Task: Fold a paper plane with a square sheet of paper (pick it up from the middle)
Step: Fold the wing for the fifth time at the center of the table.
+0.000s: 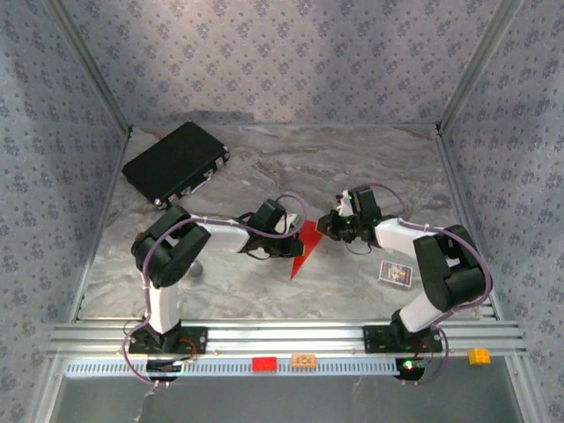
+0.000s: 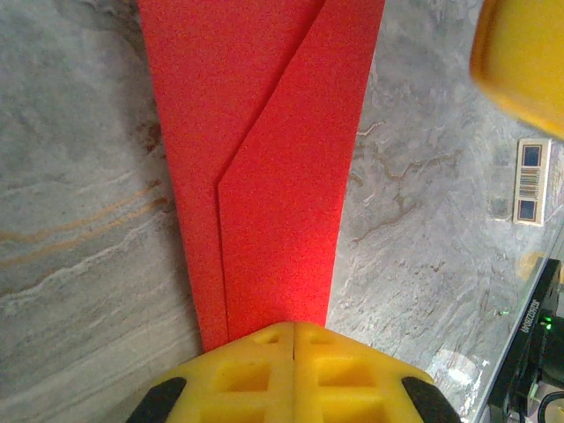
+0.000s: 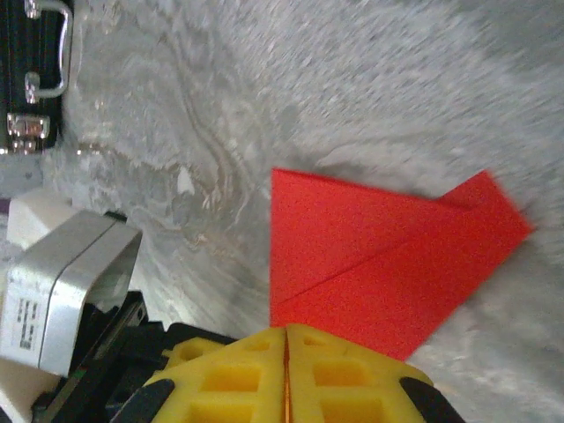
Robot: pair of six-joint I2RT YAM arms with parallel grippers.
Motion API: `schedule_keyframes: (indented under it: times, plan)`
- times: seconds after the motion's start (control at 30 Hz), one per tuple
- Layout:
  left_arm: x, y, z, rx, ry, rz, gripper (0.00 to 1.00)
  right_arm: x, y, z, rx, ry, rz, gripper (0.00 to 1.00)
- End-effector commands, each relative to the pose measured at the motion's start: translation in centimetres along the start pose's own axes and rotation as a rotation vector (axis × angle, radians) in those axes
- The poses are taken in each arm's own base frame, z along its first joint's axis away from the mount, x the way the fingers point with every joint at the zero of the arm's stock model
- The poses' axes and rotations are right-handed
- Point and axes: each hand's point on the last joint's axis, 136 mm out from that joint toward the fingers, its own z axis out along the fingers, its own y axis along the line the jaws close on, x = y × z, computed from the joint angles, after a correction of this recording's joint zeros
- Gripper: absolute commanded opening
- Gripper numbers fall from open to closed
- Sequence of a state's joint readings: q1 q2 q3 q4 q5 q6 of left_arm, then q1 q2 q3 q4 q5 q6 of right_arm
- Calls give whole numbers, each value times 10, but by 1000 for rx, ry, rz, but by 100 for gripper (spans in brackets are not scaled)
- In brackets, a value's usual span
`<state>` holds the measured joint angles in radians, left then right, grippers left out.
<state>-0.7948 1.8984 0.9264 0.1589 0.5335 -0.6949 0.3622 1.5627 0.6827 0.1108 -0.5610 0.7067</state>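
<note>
The square sheet of paper (image 1: 304,249) is a creased bright-red wedge at the middle of the marble table, between the two arms. Its point faces the near edge. My left gripper (image 1: 295,236) is shut on the paper's left side. In the left wrist view the paper (image 2: 273,176) runs out from the closed yellow jaws (image 2: 293,328), with a diagonal fold line across it. My right gripper (image 1: 324,226) is shut on the wide upper corner. In the right wrist view a thin red line shows between its jaws (image 3: 286,330), and the paper (image 3: 370,264) spreads beyond them.
A black case (image 1: 174,161) lies at the back left of the table. A small barcode card (image 1: 396,274) lies beside the right arm. Red (image 1: 263,363), orange (image 1: 303,359) and yellow (image 1: 478,356) blocks sit on the front rail. Patterned walls enclose three sides.
</note>
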Motion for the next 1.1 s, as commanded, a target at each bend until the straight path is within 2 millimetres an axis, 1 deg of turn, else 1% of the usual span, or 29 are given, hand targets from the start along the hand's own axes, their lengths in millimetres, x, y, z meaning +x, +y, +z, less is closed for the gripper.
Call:
schedule_keyframes:
  times: [0.0,0.07,0.23,0.33,0.37,0.4,0.5,0.57,0.77,0.87,1.07]
  plan:
    - [32,30,5,-104,78,-66,0,7,7,6,-2,14,1,11]
    - [32,30,6,-104,80,-67,0,13,8,11,-1,32,-7,10]
    - [32,30,7,-102,79,-69,0,23,-1,22,7,48,14,10]
    - [32,31,7,-104,80,-71,0,27,-11,29,20,70,39,10]
    - [31,30,7,-105,81,-70,0,30,-18,30,47,78,55,10]
    - [31,30,7,-105,81,-71,0,32,-27,30,86,81,70,10]
    - [32,31,7,-107,82,-72,0,31,-37,29,111,65,92,10]
    - [32,31,7,-107,83,-71,0,29,-36,26,97,55,98,10]
    - [32,32,8,-108,83,-75,0,25,-16,18,36,41,60,10]
    - [32,32,8,-107,83,-74,0,30,-10,16,13,42,55,10]
    - [32,32,8,-107,83,-76,0,51,-16,22,12,76,78,10]
